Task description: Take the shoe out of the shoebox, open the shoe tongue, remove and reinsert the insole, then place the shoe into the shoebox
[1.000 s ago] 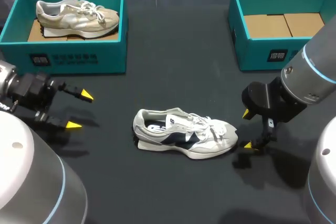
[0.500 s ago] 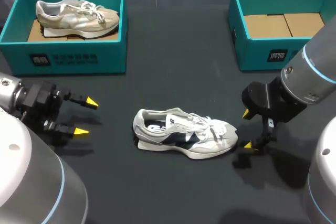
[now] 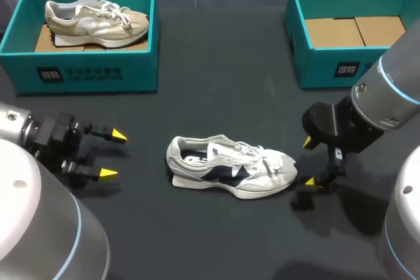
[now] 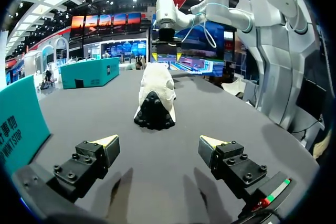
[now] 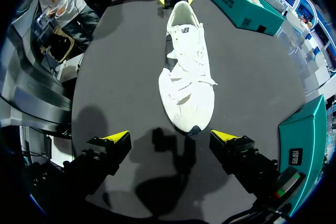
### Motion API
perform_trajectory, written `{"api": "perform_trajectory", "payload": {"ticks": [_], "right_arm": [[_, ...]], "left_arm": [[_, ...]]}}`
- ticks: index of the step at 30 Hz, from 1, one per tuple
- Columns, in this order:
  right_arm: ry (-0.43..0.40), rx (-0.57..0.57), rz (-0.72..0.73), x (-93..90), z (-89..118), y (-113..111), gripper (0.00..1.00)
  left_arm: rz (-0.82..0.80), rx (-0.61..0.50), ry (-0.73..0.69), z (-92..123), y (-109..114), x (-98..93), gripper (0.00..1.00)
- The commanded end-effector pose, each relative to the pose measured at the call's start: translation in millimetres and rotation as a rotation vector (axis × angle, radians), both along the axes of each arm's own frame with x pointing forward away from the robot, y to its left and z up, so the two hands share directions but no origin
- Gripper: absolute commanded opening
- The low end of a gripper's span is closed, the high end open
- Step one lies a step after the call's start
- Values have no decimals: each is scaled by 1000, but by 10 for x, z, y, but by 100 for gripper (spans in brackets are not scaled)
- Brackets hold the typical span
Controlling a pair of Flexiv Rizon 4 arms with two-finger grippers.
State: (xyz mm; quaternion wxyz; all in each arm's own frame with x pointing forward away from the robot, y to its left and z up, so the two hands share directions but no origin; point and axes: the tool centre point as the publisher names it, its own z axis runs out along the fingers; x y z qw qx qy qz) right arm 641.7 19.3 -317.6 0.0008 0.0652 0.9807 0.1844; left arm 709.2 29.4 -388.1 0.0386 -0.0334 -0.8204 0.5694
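Shoe (image 3: 231,166) just beside right gripper (image 3: 308,161)

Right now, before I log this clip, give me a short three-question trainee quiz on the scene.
1. True or false: the white shoe lies on the table, not in a box.
2. The left shoebox holds: A an insole alone; B a beige shoe; C two shoes.
3. Fill in: the left gripper and the right gripper are both ____.
Key: 1 true; 2 B; 3 open.
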Motion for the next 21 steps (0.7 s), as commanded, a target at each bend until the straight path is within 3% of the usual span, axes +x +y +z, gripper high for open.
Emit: {"api": "perform_trajectory", "payload": {"ticks": [1, 21], "right_arm": [[-3, -2, -2, -20, -3, -2, 100], [-3, -2, -2, -20, -3, -2, 100]], "left_arm": [[8, -4, -4, -29, -63, -44, 100], [36, -26, 19, -113, -564, -57, 100]]}}
